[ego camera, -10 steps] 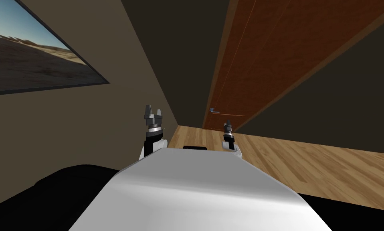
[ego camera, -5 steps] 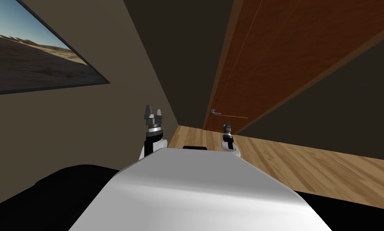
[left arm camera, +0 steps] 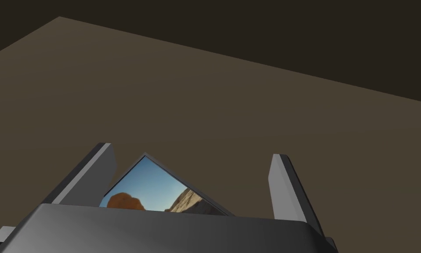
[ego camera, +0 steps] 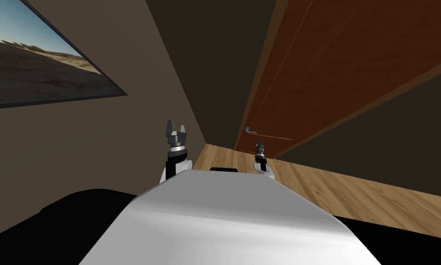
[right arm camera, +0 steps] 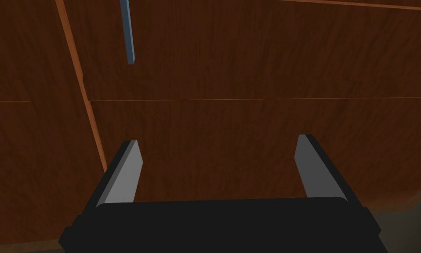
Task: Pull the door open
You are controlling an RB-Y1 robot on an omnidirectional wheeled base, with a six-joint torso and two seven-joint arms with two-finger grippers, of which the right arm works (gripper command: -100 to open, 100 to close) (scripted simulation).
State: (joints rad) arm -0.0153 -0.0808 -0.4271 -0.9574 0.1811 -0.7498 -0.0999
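A reddish-brown wooden door (ego camera: 316,69) stands ahead on the right, with a small blue-grey lever handle (ego camera: 248,130) near its left edge. My right gripper (ego camera: 260,144) hovers just below and right of that handle, apart from it. In the right wrist view the right gripper (right arm camera: 218,149) is open and faces the door panel (right arm camera: 258,66), with the handle (right arm camera: 127,30) off beyond the left finger, nothing between the fingers. My left gripper (ego camera: 175,124) is raised by the left wall and stands open (left arm camera: 196,158), holding nothing.
A tan wall (ego camera: 100,152) with a framed desert picture (ego camera: 26,60) runs close on my left. A dark wall (ego camera: 205,69) meets the door frame (ego camera: 249,101). Light wooden floor (ego camera: 353,188) stretches to the right. A black area (ego camera: 54,221) lies at lower left.
The door and handle have shifted slightly right in the head view as I turned or moved. My right gripper has drawn a little closer to the handle. The left arm stays still.
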